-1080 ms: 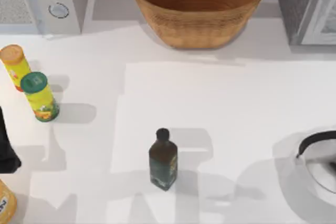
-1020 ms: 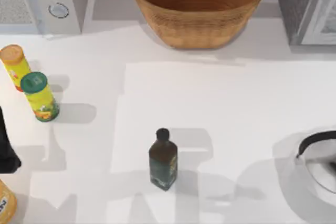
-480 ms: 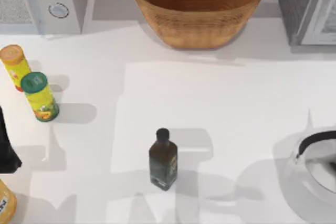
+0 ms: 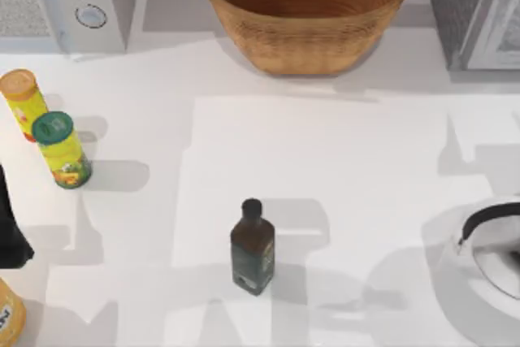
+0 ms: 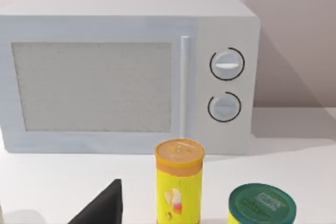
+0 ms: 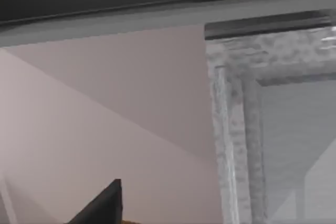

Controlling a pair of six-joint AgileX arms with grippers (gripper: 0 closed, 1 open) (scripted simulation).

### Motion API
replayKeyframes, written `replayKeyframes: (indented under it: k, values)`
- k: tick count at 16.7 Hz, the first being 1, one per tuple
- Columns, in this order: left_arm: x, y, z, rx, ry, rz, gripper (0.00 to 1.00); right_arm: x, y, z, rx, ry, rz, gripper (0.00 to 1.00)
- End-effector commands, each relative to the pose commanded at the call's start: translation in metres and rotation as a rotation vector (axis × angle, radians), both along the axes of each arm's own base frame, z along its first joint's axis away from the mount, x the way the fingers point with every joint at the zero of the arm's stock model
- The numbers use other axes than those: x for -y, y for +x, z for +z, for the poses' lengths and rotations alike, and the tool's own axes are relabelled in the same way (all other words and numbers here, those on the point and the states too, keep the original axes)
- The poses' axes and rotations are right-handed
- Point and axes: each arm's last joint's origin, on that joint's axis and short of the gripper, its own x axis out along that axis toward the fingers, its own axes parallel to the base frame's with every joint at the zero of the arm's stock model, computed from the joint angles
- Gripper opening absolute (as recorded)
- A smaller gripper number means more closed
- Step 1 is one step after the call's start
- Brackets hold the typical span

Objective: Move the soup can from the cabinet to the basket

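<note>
Below the cabinet [image 4: 479, 14], fresh shadow crosses the counter [image 4: 325, 144]: right arm likely nearing the door. Right pincer [image 6: 102, 205] grip cannot be told; left arm [image 4: 10, 229] parked far left.

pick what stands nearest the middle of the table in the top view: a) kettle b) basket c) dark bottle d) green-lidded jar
c: the dark bottle stands alone near the table's middle, while the green-lidded jar is at the left side, the basket at the far edge and the kettle at the right edge.
</note>
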Motion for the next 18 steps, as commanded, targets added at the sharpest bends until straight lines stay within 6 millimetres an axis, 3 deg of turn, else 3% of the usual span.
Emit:
replayKeyframes:
  k: [4,7,13,18]
  values:
    - [0.000,0.000,0.000,0.000,0.000,0.000,1.00,-0.007,0.024,0.069,0.035,-0.011,-0.016,1.00]
    - [0.000,0.000,0.000,0.000,0.000,0.000,1.00,-0.014,0.058,0.100,0.022,-0.046,-0.047,1.00]
    - [0.000,0.000,0.000,0.000,0.000,0.000,1.00,-0.028,0.131,0.114,-0.062,-0.127,-0.102,1.00]
    - [0.000,0.000,0.000,0.000,0.000,0.000,1.00,-0.030,0.142,0.113,-0.076,-0.139,-0.108,1.00]
